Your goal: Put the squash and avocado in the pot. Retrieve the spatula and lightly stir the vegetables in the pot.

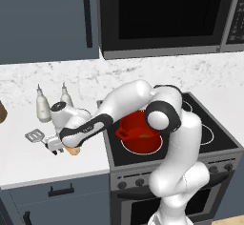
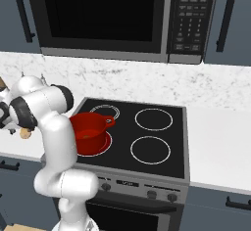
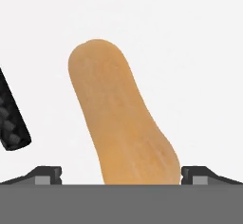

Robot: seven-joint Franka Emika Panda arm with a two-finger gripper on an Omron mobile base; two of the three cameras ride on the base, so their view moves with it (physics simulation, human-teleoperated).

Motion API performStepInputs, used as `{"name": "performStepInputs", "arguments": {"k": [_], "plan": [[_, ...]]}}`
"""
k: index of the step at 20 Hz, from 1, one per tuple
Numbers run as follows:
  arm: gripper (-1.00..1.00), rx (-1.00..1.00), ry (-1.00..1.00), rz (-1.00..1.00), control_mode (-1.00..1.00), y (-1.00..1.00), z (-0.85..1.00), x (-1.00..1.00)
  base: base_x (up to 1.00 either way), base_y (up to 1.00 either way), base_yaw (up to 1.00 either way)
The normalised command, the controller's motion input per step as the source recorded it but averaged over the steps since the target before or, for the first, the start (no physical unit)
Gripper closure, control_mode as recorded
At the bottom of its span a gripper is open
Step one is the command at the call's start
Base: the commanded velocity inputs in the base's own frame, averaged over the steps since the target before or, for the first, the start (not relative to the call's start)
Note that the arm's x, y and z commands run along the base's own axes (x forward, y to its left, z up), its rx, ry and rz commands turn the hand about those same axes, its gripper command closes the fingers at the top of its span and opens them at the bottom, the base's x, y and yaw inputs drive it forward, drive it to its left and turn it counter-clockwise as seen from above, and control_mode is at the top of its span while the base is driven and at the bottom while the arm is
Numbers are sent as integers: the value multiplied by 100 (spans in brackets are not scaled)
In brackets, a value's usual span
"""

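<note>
Here, the tan-orange squash [image 3: 121, 123] lies elongated, bulging at one end.

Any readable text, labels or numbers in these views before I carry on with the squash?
None can be read.
Microwave keypad: rows of buttons with pale marks, too small and blurred to read.
Stove front panel: a faint mark between the knobs, illegible.
Squash, pot, two bottles: no labels on them.
</note>
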Motion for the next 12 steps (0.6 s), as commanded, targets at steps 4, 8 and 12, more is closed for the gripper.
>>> {"name": "performStepInputs", "arguments": {"k": [4,8,12], "plan": [[-100,0,1,0,-100,0,-11,0,0,0,0],[-100,0,0,0,-100,0,-14,1,0,0,0],[-100,2,0,0,-100,-25,-5,2,0,0,0]]}}
